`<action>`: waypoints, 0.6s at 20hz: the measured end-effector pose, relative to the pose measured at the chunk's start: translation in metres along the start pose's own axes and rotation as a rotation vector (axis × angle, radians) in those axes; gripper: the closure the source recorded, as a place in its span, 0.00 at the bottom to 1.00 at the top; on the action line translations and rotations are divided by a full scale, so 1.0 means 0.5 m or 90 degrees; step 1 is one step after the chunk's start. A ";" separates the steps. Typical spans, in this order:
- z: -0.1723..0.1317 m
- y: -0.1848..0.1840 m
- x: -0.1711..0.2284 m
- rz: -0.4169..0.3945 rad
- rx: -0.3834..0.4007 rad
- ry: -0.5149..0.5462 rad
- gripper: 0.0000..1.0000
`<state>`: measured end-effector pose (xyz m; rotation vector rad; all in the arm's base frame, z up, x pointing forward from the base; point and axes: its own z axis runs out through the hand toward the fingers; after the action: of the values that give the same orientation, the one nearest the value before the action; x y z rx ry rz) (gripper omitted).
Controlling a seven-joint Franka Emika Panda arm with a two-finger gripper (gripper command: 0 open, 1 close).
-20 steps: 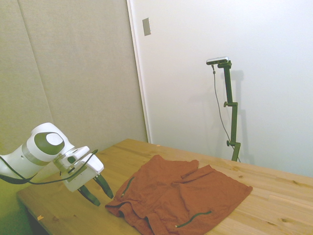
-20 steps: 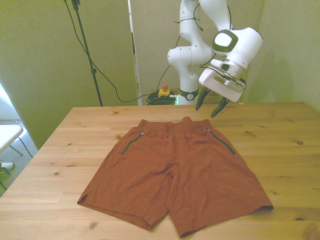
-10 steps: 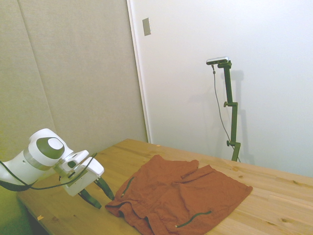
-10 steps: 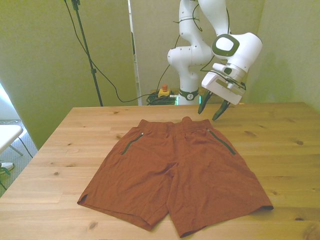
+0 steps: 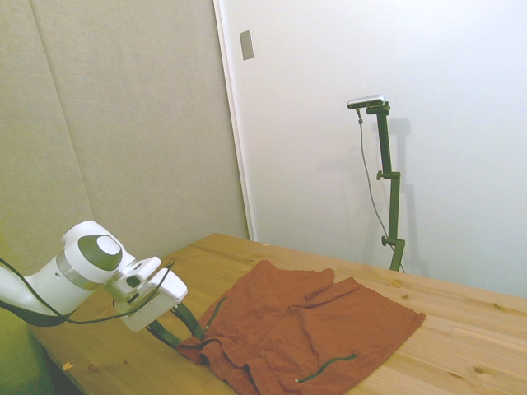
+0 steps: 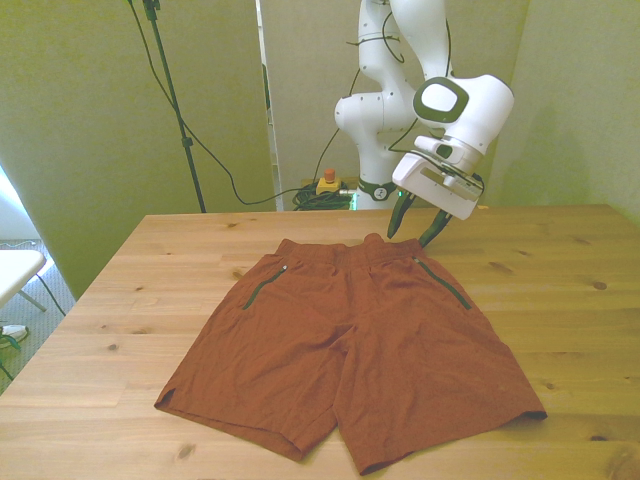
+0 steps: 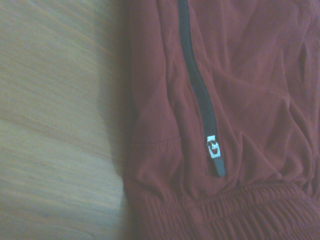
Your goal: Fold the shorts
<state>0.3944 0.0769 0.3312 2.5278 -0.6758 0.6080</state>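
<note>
Here, shorts [image 6: 350, 345] lie flat on table [image 6: 150, 300], legs near, waistband far. Gripper [image 6: 413, 222] hangs spread wide, holding nothing, over waistband corner at front view's right. Wrist view shows silver zipper pull [image 7: 213, 146] on dark pocket zip [image 7: 197, 90]. Gripper has dropped lower, closer to shorts, than one second ago.

arm: I sink lower | my gripper [image 6: 417, 224]: now closer to the shorts [image 6: 355, 345] waistband corner, front view's right
</note>
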 end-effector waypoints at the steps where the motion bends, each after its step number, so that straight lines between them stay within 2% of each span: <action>1: 0.002 0.000 0.000 0.002 -0.001 0.000 1.00; 12: 0.023 -0.007 0.002 0.007 -0.002 -0.009 1.00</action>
<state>0.4004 0.0730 0.3213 2.5289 -0.6953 0.5938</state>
